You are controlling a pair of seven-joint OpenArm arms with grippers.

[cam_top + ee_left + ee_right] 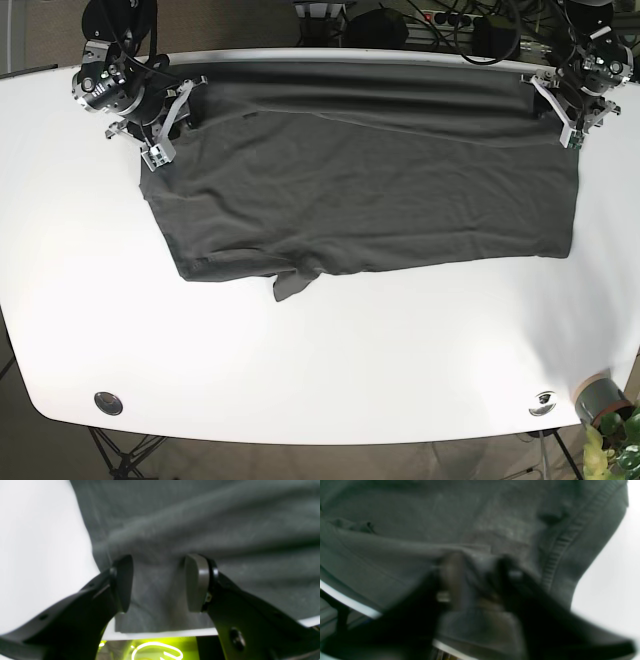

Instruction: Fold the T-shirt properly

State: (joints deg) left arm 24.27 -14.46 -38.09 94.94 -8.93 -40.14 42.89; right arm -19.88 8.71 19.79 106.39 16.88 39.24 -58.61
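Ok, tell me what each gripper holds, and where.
Left gripper: open astride the dark grey cotton T-shirt, holding nothing. Right gripper: part open, closing on the T-shirt.

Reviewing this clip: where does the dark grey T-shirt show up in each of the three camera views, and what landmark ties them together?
Left wrist: T-shirt fills the top and right, its hem between the open left pincer.
Right wrist: it fills most of the frame, blurred; ribbed collar on the right, right pincer at the cloth.
Base: it lies spread across the far half of the table.
Shared landmark: the white table edge, under the cloth.
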